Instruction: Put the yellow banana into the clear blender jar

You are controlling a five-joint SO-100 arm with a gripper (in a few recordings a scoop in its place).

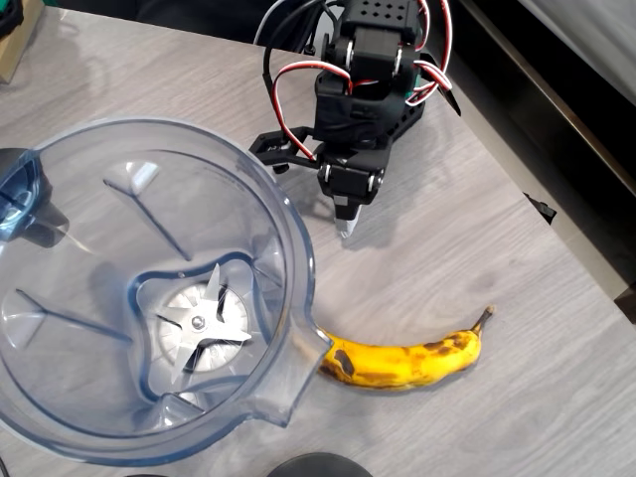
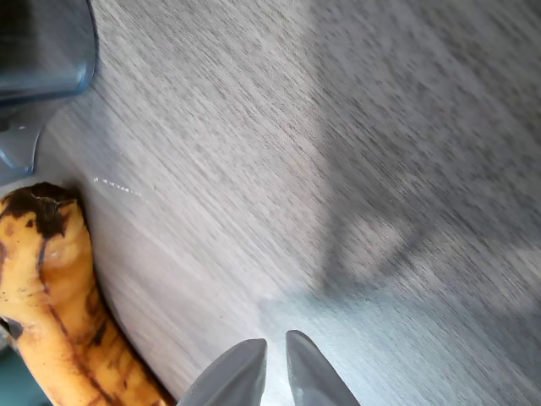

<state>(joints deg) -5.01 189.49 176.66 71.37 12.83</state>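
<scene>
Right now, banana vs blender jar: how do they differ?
The yellow banana is opaque, curved and brown-spotted; the clear blender jar is transparent, bluish and round. The jar looks far larger than the banana. The jar stands upright, mouth up; the banana lies flat beside its spout. Both rest on the wood-grain table.

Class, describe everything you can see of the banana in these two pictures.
The yellow banana is a single curved fruit, deep yellow with brown-black spots and a dark stem tip. It lies flat on the grey wood-grain table. Its blunt end sits by the clear blender jar spout; contact is unclear. The gripper is apart from it.
</scene>
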